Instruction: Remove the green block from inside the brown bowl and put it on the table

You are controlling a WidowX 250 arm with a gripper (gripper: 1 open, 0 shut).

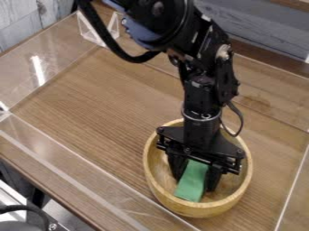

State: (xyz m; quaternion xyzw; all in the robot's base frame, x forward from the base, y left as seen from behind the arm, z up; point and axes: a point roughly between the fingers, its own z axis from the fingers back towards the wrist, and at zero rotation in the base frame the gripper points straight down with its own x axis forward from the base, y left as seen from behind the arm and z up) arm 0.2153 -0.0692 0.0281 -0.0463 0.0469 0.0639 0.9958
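- A clear, glossy wall (85,171) runs along the table's left edge.
- At the table's far left corner, a small clear see-through piece (99,27) stands upright.
- Past the table's near left corner lies a black cable (27,209), curved, beside the wall's outer side.

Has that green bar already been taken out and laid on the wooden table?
No, the green bar lies inside the round bowl, under the black gripper.

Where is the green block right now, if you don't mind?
In the camera view, the green block is inside the brown bowl, at lower right.
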